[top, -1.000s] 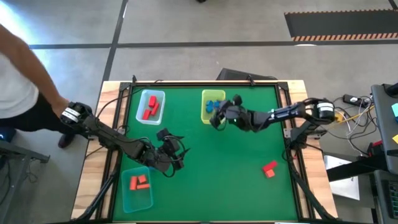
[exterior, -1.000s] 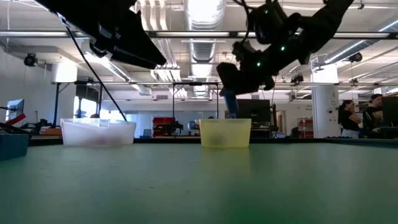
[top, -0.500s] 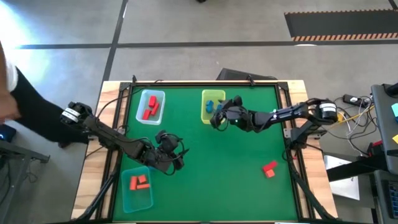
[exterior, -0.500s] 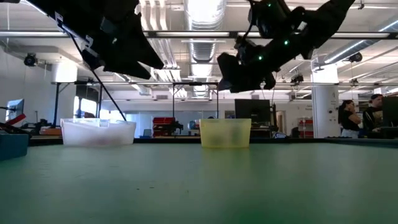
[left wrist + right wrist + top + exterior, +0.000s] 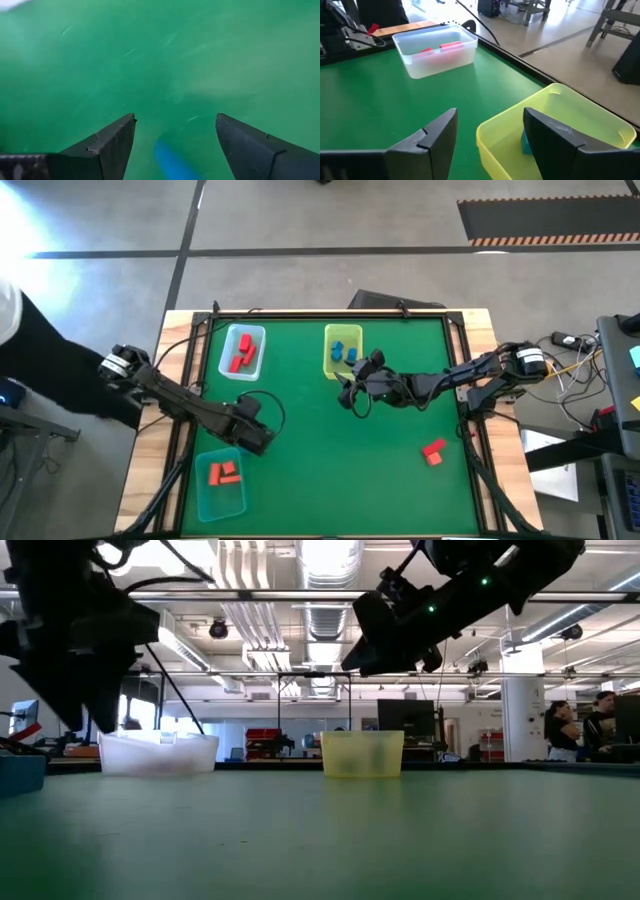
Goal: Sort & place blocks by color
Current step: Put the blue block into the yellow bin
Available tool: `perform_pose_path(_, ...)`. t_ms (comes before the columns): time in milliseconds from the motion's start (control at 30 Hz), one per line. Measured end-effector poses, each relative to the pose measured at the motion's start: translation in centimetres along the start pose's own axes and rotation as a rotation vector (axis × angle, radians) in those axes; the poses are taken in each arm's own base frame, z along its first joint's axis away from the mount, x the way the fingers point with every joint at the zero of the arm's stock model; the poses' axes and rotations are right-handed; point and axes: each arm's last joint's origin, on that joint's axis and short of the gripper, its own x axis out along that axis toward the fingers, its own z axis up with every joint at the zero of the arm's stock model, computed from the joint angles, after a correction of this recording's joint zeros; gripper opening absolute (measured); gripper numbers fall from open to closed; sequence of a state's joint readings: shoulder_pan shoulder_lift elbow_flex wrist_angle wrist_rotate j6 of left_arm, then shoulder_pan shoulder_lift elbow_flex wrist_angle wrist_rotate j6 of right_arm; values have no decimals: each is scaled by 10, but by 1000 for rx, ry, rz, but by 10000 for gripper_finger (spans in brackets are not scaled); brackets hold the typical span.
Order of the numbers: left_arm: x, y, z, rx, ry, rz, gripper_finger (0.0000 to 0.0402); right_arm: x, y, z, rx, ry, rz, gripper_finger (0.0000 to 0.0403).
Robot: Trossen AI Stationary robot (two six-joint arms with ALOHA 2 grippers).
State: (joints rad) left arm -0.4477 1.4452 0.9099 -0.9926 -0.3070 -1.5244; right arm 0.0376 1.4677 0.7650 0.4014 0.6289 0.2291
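My right claw (image 5: 350, 387) hangs above the green table (image 5: 380, 460), just short of the yellow tray (image 5: 555, 125), its near rim between my spread, empty fingers (image 5: 432, 137). A wide stretch of bare felt lies behind it. Blue blocks (image 5: 344, 352) sit inside that tray; only a corner of one shows past my finger. Beyond the yellow tray, red blocks (image 5: 440, 47) lie in the pale tray (image 5: 435, 52). Two red blocks (image 5: 433, 451) rest on open felt well behind my right claw. My left claw (image 5: 172, 145) hovers wide and empty beside the teal tray (image 5: 222, 485), which holds orange-red blocks (image 5: 224, 472). A blurred blue streak (image 5: 170, 160) between its fingers is unreadable.
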Motion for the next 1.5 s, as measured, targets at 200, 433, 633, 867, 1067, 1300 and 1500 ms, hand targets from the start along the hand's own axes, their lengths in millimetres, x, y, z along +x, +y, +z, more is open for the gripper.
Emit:
perform_pose_path(200,5,4,-5,-69,104,46,260,0,0,0,-4,0,-2,214)
perform_pose_path(433,18,2,-11,-81,185,97,260,0,0,0,-17,0,-2,214)
perform_pose_path(633,26,-6,-15,-71,230,73,260,0,0,0,-25,1,-1,214)
perform_pose_path(867,28,-6,-16,-76,261,85,222,0,0,0,-33,1,-1,215)
perform_pose_path(1067,28,-6,-16,-76,260,86,153,0,0,0,-35,2,-1,215)
perform_pose_path(1300,28,-6,-16,-76,237,85,73,0,0,0,-46,2,0,215)
perform_pose_path(1500,30,-6,-9,-48,136,86,15,0,0,0,-51,2,0,215)
